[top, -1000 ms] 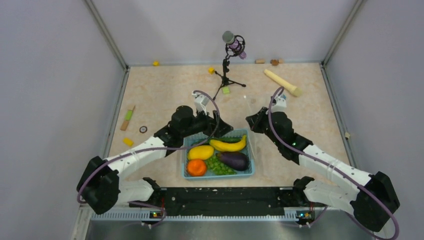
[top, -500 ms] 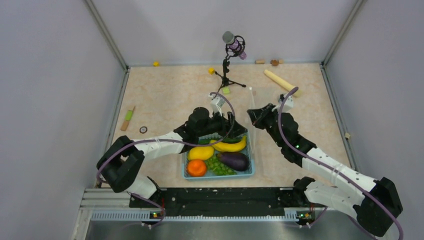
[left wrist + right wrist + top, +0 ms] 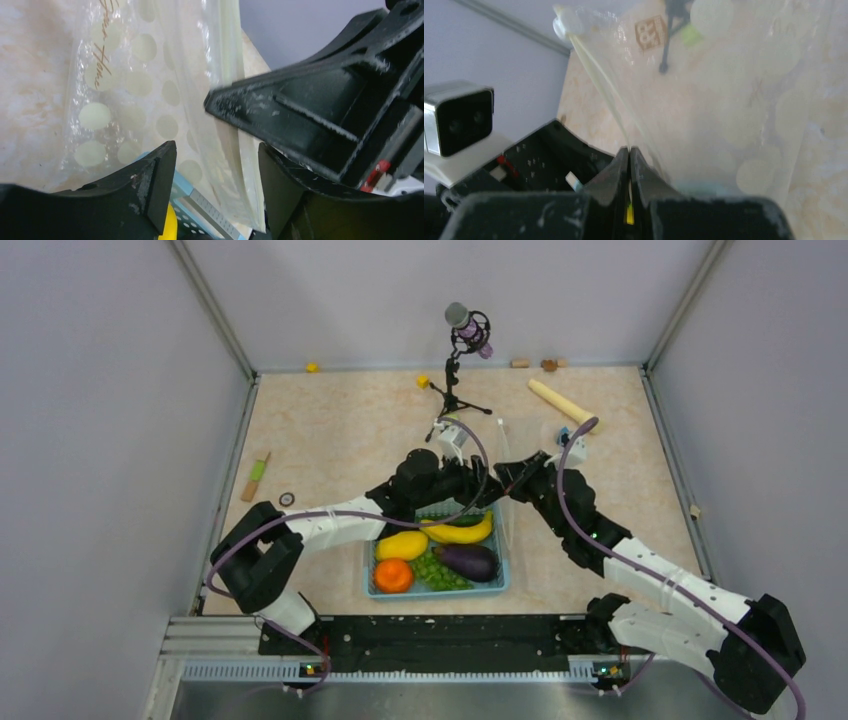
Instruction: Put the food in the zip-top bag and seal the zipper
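While right tool (image 3: 629, 156) pinches zip-top bag (image 3: 734, 100) edge, left tool (image 3: 216, 167) straddles it, spread.

Both arms reached forward and inward, wrists nearly meeting. Left gripper (image 3: 215, 167) sat with fingers apart. Right gripper (image 3: 629, 152) was pinched tight, tips together, just beside the left's.

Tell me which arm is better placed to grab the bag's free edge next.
Left. The left gripper stands open with the bag edge between its fingers, beside the right gripper, which is shut on the bag's zipper strip and holds it up.
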`<state>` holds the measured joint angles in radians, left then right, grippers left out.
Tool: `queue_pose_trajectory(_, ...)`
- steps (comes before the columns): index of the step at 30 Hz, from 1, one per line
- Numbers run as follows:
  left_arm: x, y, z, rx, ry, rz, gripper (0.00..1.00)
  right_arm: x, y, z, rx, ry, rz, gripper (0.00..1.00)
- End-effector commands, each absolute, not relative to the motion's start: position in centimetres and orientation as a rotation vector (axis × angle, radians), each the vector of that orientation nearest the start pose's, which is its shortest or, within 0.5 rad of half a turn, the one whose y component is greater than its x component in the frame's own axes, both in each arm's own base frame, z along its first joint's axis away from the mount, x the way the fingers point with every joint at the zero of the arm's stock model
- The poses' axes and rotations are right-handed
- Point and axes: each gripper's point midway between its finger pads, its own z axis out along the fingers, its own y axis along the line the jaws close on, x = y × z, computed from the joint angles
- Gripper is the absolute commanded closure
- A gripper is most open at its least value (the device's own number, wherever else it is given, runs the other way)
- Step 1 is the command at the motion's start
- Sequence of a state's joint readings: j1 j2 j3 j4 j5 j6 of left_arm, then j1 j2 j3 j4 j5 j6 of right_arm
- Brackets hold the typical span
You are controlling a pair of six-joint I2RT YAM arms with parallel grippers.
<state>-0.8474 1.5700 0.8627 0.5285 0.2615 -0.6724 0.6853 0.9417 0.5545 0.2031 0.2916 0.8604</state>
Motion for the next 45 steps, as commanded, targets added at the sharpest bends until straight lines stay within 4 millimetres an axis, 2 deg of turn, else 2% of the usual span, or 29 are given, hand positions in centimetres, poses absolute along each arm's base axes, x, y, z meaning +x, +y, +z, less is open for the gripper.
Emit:
queue_pose_trajectory(1, 27.7, -41.5, 20.2, 0.371, 1.873, -1.204, 0.39, 28.6, 21.6, 23.7, 0.382, 1.726, 0.94, 1.0)
queue_pose_trajectory(2, 27.9, -41.6, 20.0, 0.37, 1.877, -1.191, 0.44, 28.5, 21.7, 23.7, 0.377, 1.728, 0.945, 1.0)
queue_pose_trajectory(4, 28.2, -41.8, 19.7, 0.36, 1.89, -1.174, 0.61, 28.3, 21.7, 23.8, 0.369, 1.729, 0.954, 1.0)
queue_pose_trajectory(7, 28.4, -41.9, 19.5, 0.357, 1.902, -1.163, 1.0, 27.9, 21.6, 23.7, 0.345, 1.74, 0.944, 1.0)
queue_pose_trajectory(11, 28.4, -41.6, 19.6, 0.347, 1.901, -1.149, 1.0, 27.3, 20.7, 23.4, 0.285, 1.766, 0.879, 1.0)
queue_pose_trajectory(12, 28.4, -41.4, 19.5, 0.34, 1.904, -1.14, 1.0, 27.1, 20.3, 23.4, 0.271, 1.773, 0.844, 0.95)
queue_pose_trajectory(14, 28.3, -41.1, 19.6, 0.326, 1.904, -1.13, 1.0, 26.9, 19.1, 23.3, 0.262, 1.78, 0.774, 0.82)
queue_pose_trajectory(17, 28.3, -40.8, 19.6, 0.316, 1.907, -1.115, 1.0, 26.2, 17.8, 24.3, 0.229, 1.75, 0.731, 0.5)
queue_pose_trajectory(19, 28.2, -40.5, 19.5, 0.315, 1.923, -1.101, 1.0, 25.5, 17.0, 24.6, 0.198, 1.737, 0.709, 0.33)
queue_pose_trajectory(23, 27.7, -40.3, 19.8, 0.323, 1.922, -1.105, 1.0, 24.7, 15.0, 24.9, 0.211, 1.701, 0.657, 0.19)
queue_pose_trajectory(25, 27.6, -40.3, 19.9, 0.328, 1.924, -1.104, 1.0, 24.7, 14.9, 24.5, 0.187, 1.704, 0.639, 0.16)
queue_pose_trajectory(30, 27.0, -40.7, 20.6, 0.355, 1.915, -1.122, 1.0, 25.2, 16.8, 23.5, 0.036, 1.769, 0.607, 0.17)
queue_pose_trajectory(34, 26.7, -41.0, 21.0, 0.376, 1.914, -1.121, 1.0, 26.7, 17.1, 22.4, 0.025, 1.824, 0.525, 0.22)
queue_pose_trajectory(37, 26.4, -41.3, 21.3, 0.387, 1.91, -1.127, 1.0, 27.6, 17.4, 21.9, 0.03, 1.829, 0.498, 0.34)
queue_pose_trajectory(40, 26.2, -41.3, 21.6, 0.396, 1.904, -1.13, 1.0, 28.4, 17.6, 21.5, 0.04, 1.826, 0.473, 0.5)
queue_pose_trajectory(45, 26.1, -41.2, 22.0, 0.393, 1.894, -1.125, 1.0, 28.9, 18.8, 20.5, 0.004, 1.854, 0.49, 0.7)
